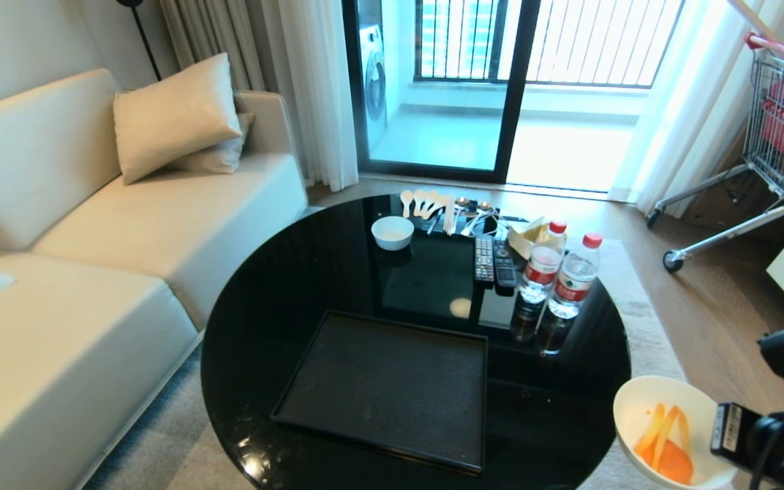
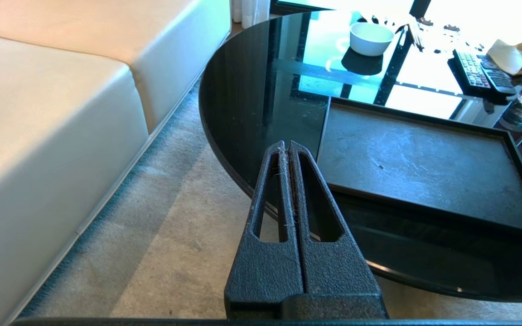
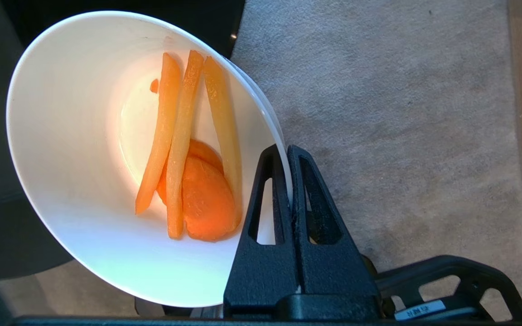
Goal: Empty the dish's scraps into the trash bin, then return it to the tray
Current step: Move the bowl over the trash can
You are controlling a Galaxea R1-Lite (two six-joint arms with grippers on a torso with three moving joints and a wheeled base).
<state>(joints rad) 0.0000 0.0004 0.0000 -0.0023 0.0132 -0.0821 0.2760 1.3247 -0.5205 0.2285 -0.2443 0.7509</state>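
Far left: cream sofa [image 1: 92, 272] w/ two cushions [image 1: 174, 116] along the left side, pale carpet [image 2: 161, 253] under it.

L gripper [image 2: 287, 149] hangs off the near-left edge of the round black glass table [image 1: 283, 272], above the carpet; fingers pressed flat together, nothing between them.

Centre: the tray [image 1: 392, 388], matte black, sits on the near half of the table, nothing on it. Beyond it, far-left of centre, a small white bowl [image 1: 392, 232] stands upright by itself. Behind that bowl, at the far edge, a row of pale spoons [image 1: 422, 202] & assorted small items, too small to tell apart.

Right of centre: two remotes [image 1: 494, 262] lie side by side, long axis running near-far. Just right of them, two clear water bottles [image 1: 559, 275] w/ red caps stand upright, touching or nearly so. A crumpled pale wrapper [image 1: 525, 235] lies just behind the bottles.

Near right, past the table's edge: the dish [image 1: 644, 408] is off the table, in the air over the carpet, tilted. R gripper [image 3: 287, 156] is clamped on its rim, one finger inside the wall, one outside, pinched tight. The scraps [image 3: 188, 181] are inside: three pale orange strips lying across round carrot slices, slid toward the lower side near the gripped rim.

Far right: a metal shopping cart [image 1: 780, 129] w/ red handle stands on the wood floor by the white curtain. Trash bin not in any view.
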